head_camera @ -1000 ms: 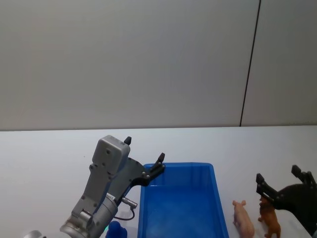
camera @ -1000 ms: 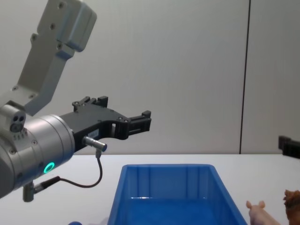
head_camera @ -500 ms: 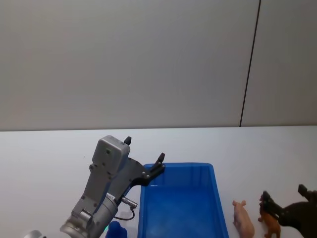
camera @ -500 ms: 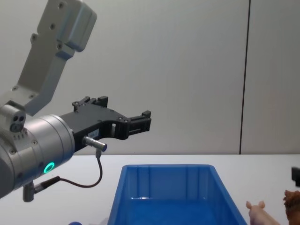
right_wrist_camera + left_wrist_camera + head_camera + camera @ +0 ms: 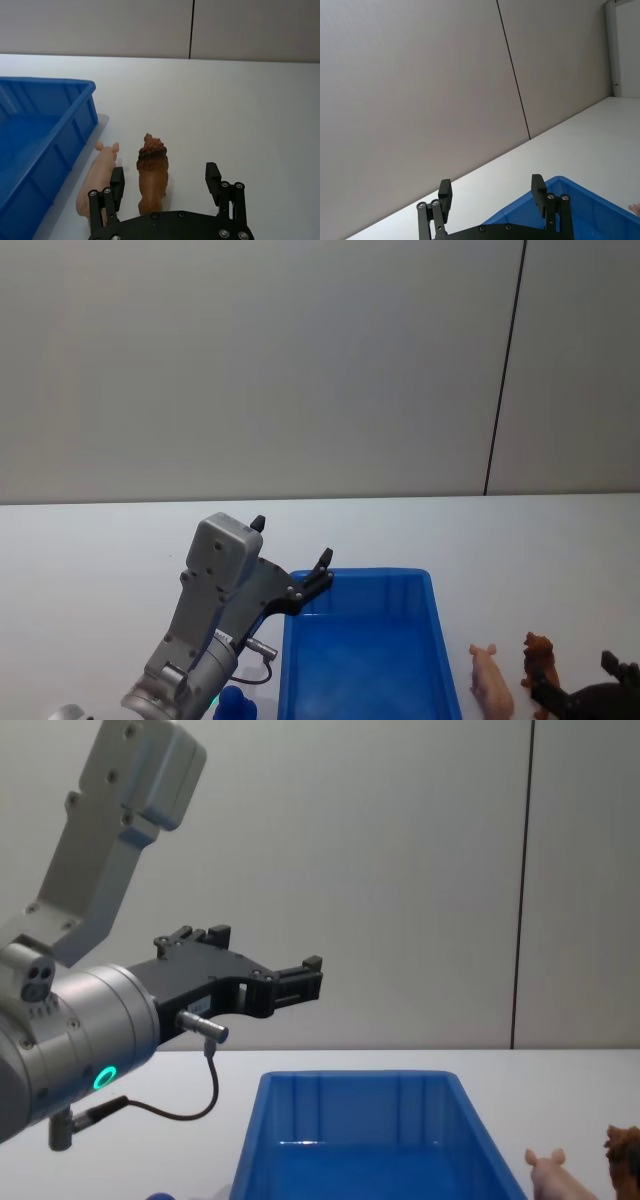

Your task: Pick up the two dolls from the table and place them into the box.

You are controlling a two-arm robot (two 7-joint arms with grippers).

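Brown doll (image 5: 151, 175) untouched between wide jaws of right gripper (image 5: 165, 172), left gripper (image 5: 491, 187) spread

Standing here, I can read no word, number or brand mark anywhere. The one thing that looks like a label is a small pale sticker (image 5: 196, 1007) on the black body of the left gripper (image 5: 491, 184), just by the cable plug. Its print is too small to make out.
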